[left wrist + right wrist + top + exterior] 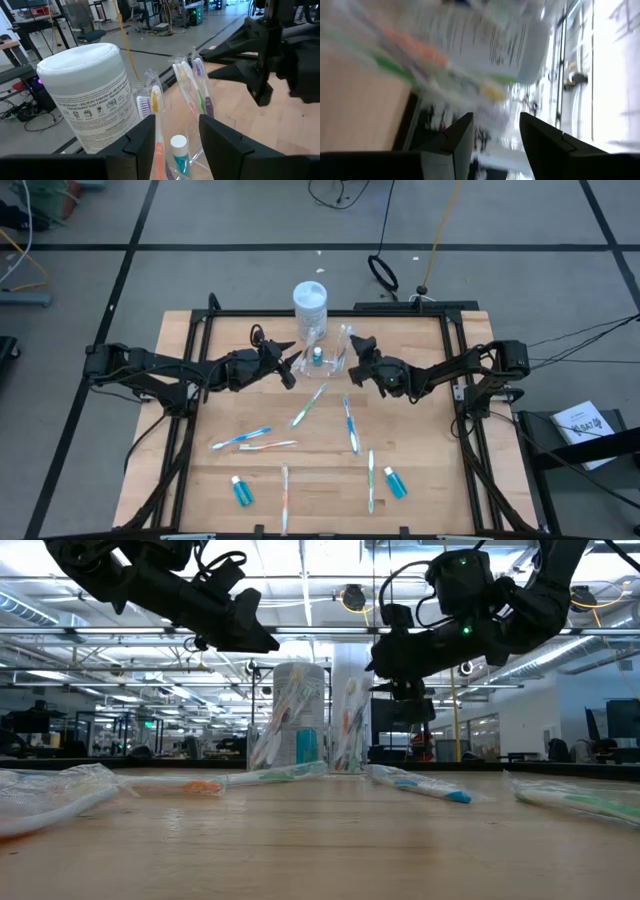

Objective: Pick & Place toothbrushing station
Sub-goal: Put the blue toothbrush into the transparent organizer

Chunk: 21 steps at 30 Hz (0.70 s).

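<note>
The toothbrushing station (325, 356) stands upright at the desk's (420, 480) far edge between both hands, left hand (291, 367) and right hand (357, 360) unclenched, about equally near.

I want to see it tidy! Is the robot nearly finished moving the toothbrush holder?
Not yet. The toothbrushing station stands beside the white jar, already holding wrapped brushes and a small bottle. Both open end effectors, left and right, flank it, gripping nothing. Grasping, lifting and placing remain.
</note>
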Available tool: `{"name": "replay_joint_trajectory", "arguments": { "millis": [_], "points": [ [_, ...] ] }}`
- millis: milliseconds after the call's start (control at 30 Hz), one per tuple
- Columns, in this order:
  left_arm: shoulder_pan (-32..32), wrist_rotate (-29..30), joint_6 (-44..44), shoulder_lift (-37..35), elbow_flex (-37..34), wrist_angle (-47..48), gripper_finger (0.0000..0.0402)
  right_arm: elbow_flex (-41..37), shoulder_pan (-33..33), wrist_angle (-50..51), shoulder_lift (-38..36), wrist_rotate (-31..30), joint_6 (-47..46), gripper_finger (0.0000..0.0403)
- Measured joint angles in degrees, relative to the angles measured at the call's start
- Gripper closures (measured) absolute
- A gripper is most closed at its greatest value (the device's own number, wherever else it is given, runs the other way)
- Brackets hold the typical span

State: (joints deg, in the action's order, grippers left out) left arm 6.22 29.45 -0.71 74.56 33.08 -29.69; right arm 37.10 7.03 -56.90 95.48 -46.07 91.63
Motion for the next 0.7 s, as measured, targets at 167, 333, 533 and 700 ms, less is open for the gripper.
{"name": "replay_joint_trajectory", "arguments": {
  "millis": [167,333,533,700],
  "points": [
    [0.00,-0.23,1.55,0.00,0.00,0.00,0.0245,0.00,-0.99,-0.07,-1.01,-5.96,2.26,0.0256],
    [0.02,-4.59,3.00,0.00,0.00,0.15,0.0245,-0.04,-2.46,-2.27,-4.19,-6.21,1.20,0.0257],
    [0.00,-9.20,4.30,0.00,0.00,2.38,0.0245,-0.04,-2.74,-2.88,-10.66,-6.71,-9.52,0.0257],
    [-0.02,-11.99,5.95,0.00,0.00,6.80,0.0245,-0.04,-2.71,-1.21,-16.23,-7.59,-20.73,0.0257]
  ]
}}
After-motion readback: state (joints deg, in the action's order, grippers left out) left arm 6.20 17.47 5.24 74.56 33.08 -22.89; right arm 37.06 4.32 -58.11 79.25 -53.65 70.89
